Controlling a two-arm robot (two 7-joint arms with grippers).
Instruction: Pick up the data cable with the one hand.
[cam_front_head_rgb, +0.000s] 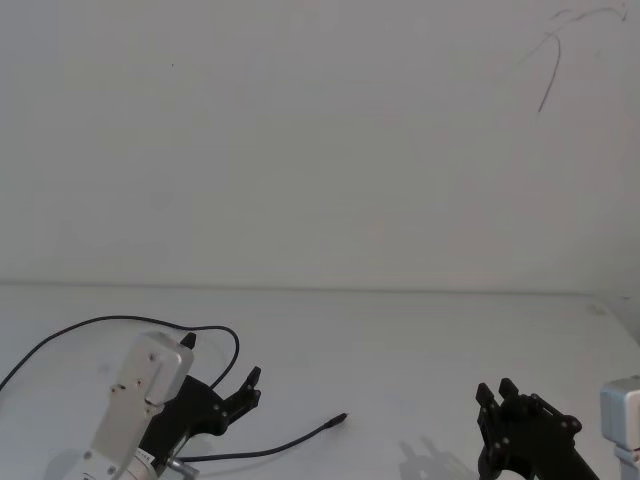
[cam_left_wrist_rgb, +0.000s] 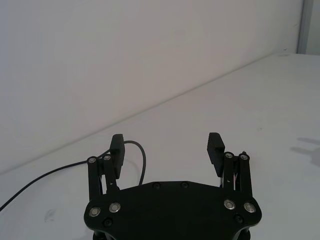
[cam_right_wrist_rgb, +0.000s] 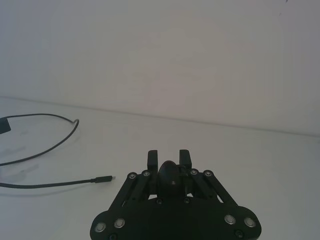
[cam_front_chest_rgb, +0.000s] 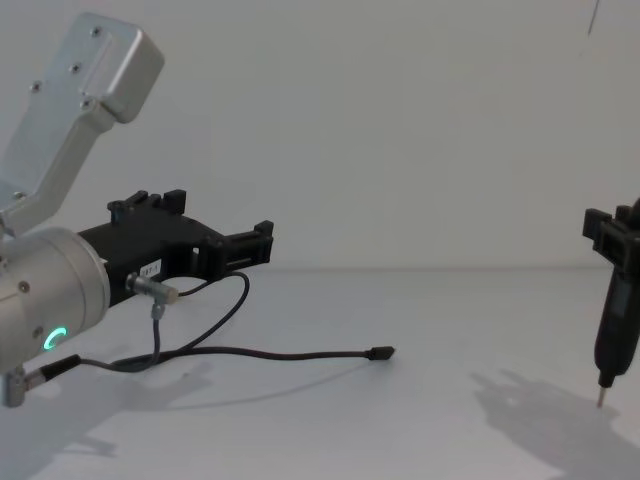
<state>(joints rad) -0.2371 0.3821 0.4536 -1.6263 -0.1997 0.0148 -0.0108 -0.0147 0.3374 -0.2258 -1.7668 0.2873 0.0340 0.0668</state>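
From the head camera, the left gripper sits low over the white table. Its fingers are spread apart and clear of the data cable. The cable arcs round behind the gripper, slips out of sight at its body and comes out again past the fingertips. Its plug lies flat on the table there, on the side toward the other arm, near the gripper but not touching it. The right gripper sits well off to that side.

In the left wrist view, the two fingers stand wide apart with bare table between them. A loop of the cable shows just behind one finger and trails away.

In the right wrist view, the right gripper's fingers are drawn close together. The cable and its plug lie on the table to the left of them.

From the chest camera, the left gripper reaches out from a silver cylinder with a green ring light, held above the table. The cable lies below it, and the plug rests beyond and below the fingertips. The right gripper is held roughly level above the table, well apart from the plug.
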